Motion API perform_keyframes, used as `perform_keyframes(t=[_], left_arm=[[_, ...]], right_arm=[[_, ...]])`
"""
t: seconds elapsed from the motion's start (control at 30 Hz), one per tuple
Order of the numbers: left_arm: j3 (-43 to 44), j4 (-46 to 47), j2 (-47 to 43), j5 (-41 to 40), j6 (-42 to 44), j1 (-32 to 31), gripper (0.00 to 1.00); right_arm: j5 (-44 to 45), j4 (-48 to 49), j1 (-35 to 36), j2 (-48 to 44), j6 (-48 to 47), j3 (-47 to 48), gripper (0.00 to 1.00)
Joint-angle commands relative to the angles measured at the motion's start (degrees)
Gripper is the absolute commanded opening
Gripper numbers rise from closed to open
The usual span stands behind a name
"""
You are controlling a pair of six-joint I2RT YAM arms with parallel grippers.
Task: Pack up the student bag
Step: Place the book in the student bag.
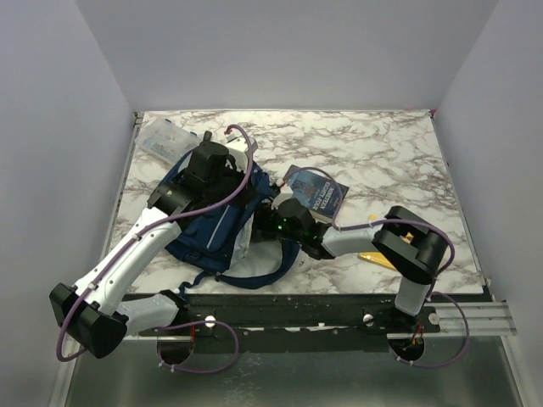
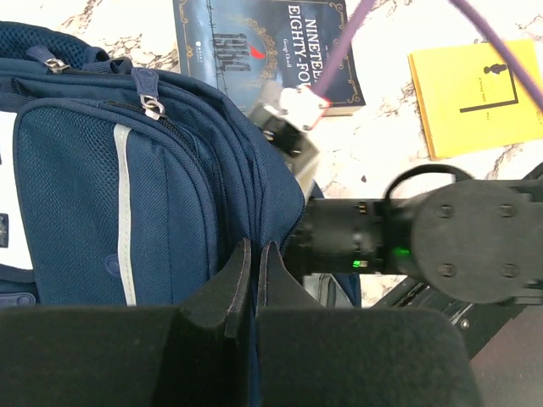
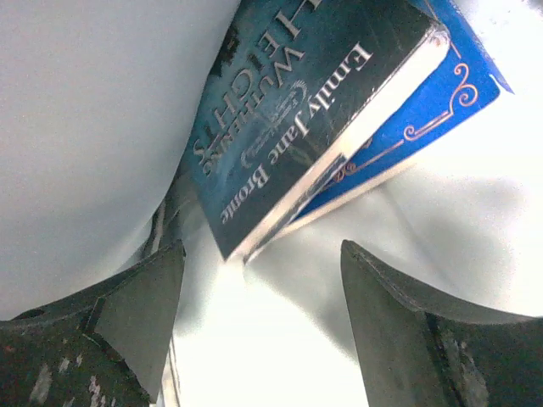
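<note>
Two books already lie inside the student bag (image 1: 208,233): a Wuthering Heights paperback (image 3: 314,144) leaning on a blue book (image 3: 450,85), both against the pale lining. The right hand (image 3: 261,246) is pushed into the opening with its jaws spread wide and nothing between them; the paperback lies free just ahead of the fingertips.

The bag lies on the marble table (image 1: 382,144), towards the left side, with its straps trailing to the near edge. The left hand (image 2: 254,250) is closed at the bag's open edge, and a strip of navy cloth shows between its fingers, so it appears to pinch the rim and hold the mouth open.

By its looks the bag will handle as a soft, limp thing. The woven cloth folds and sags and will not hold a shape by itself, so the mouth would likely fall shut if the rim were let go. The cloth looks rough enough to grip without slipping. The best holds are probably the stiffer seams: the zipper edge, the piping or the top loop. With books inside, the bag should be heavier and less likely to slide.

A Nineteen Eighty-Four paperback (image 2: 263,51) and a yellow book (image 2: 475,93) lie on the table beside the bag, not yet packed.
</note>
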Motion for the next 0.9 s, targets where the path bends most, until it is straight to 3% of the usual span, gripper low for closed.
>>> perform_keyframes(t=[0.0, 0.07, 0.27, 0.4, 0.5, 0.63, 0.8, 0.83, 0.87], left_arm=[[0.82, 4.59, 0.3, 0.75, 0.24, -0.04, 0.0], [0.73, 4.62, 0.77, 0.35, 0.32, -0.05, 0.0], [0.81, 4.17, 1.97, -0.28, 0.58, -0.03, 0.0], [1.13, 3.41, 3.32, -0.07, -0.27, -0.34, 0.0], [-1.32, 3.45, 3.5, 0.91, -3.67, -1.94, 0.0], [-8.77, 3.98, 2.08, 2.0, -9.27, -2.47, 0.0], [-18.01, 4.06, -1.27, 4.03, -13.77, -2.6, 0.0], [-19.29, 4.19, -1.96, 4.48, -14.99, -2.6, 0.03], [-19.91, 4.24, -2.6, 4.83, -15.85, -2.72, 0.13]], right_arm=[[-1.39, -5.99, -0.72, -8.3, -3.47, -3.96, 0.81], [0.7, -9.86, -0.83, -11.57, -5.16, -4.77, 0.88], [5.02, -21.13, -4.2, -26.54, -9.97, -10.26, 0.89], [5.57, -25.39, -12.2, -36.42, -12.7, -15.98, 0.91], [0.33, -29.36, -21.12, -39.66, -14.26, -16.38, 0.93], [-6.64, -31.54, -31.87, -38.71, -14.46, -15.14, 0.97], [-12.0, -25.22, -41.19, -30.79, -12.42, -12.82, 0.99], [-12.31, -24.21, -42.53, -27.88, -12.5, -11.88, 0.99], [-12.7, -23.86, -43.91, -25.42, -12.39, -10.3, 0.99]])
